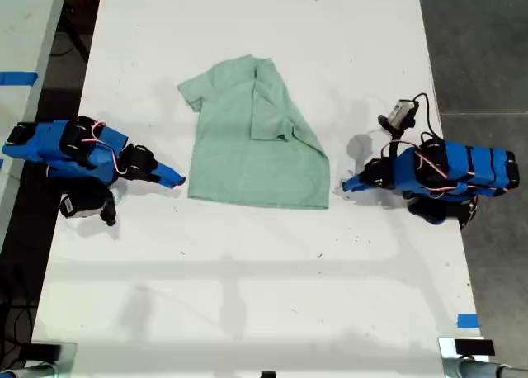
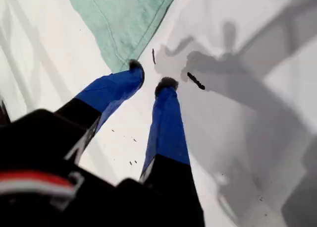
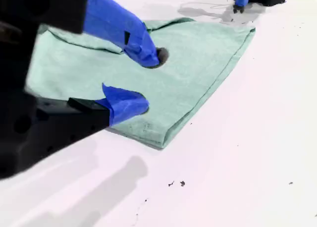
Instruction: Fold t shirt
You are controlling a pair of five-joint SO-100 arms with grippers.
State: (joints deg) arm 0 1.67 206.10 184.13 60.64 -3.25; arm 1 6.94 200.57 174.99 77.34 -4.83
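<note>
The white desk filled most of the exterior view, with dark floor along that view's right side. The t shirt lay flat near the middle of the desk, a little toward the top of the exterior view. It was pale mint green, with one sleeve side folded over onto the body and its hem toward the bottom of that view.

My first gripper rested low at the exterior view's right, just beside the hem corner on that side. In its wrist view the jaws were a little spread and pinching nothing. One tip sat right at the cloth's corner and the other on bare desk.

My second gripper lay at the exterior view's left, just beside the opposite hem corner. Its jaws were spread and empty, showing against the cloth in its wrist view — whether they touched it I could not tell.

Nothing lay between either gripper and the shirt.

A small grey camera with a black cable stood above the first arm. A blue tape square was stuck near the desk's edge at the lower right of the exterior view. Another blue strip marked a neighbouring surface at the far left. A few dark specks dotted the desk — one close beside the shirt.
</note>
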